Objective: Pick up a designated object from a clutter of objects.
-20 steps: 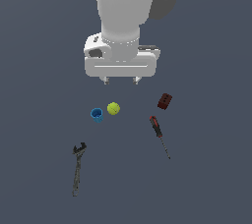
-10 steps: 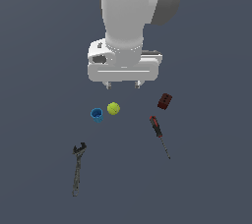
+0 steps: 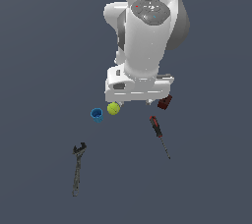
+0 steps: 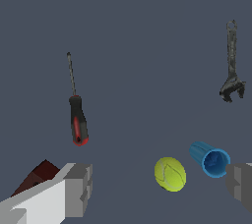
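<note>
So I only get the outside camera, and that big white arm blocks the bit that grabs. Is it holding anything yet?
Observer: No. The wrist camera shows the jaws wide open, gripping nothing.
Operator: Is the red-handled screwdriver lined up between them?
Observer: Not in the wrist view. The screwdriver lies out beyond one finger, outside the gap. The yellow-green ball is what shows inside the gap, down on the floor.
Operator: And the blue cup, standing or tipped?
Observer: The blue cup stands upright, with its open mouth facing the wrist camera.
</note>
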Motion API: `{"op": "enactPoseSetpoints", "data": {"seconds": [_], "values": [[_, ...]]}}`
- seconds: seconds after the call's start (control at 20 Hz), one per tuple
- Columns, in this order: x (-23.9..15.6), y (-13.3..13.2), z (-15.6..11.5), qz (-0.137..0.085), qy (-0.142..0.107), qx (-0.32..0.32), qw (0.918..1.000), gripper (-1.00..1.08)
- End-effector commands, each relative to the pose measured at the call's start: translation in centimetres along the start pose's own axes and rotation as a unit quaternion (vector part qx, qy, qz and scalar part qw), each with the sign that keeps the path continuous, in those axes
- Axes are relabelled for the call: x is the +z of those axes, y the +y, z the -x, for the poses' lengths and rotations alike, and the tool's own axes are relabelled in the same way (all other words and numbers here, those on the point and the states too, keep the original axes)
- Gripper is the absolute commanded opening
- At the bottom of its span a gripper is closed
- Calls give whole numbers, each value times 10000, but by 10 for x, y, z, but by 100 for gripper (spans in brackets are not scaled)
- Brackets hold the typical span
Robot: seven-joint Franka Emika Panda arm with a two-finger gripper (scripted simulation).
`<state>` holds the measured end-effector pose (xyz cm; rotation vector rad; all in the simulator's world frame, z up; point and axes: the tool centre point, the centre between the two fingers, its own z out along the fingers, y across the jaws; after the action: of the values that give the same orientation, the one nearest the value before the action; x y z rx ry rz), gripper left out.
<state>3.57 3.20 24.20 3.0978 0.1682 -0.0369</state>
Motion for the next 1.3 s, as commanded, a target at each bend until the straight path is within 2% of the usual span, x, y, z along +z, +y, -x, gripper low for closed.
{"op": "enactPoseSetpoints", "data": {"seconds": [0.0, 0.3, 0.65, 0.95, 1.25], "values": [[22, -17, -11, 3, 17, -120, 9999, 100], [82, -64, -33, -30, 73, -432, 9990, 100], [137, -109, -42, -109, 120, -694, 9975, 100], [164, -131, -44, -162, 140, -811, 9965, 100], [170, -135, -43, -174, 136, -838, 9962, 100]]}}
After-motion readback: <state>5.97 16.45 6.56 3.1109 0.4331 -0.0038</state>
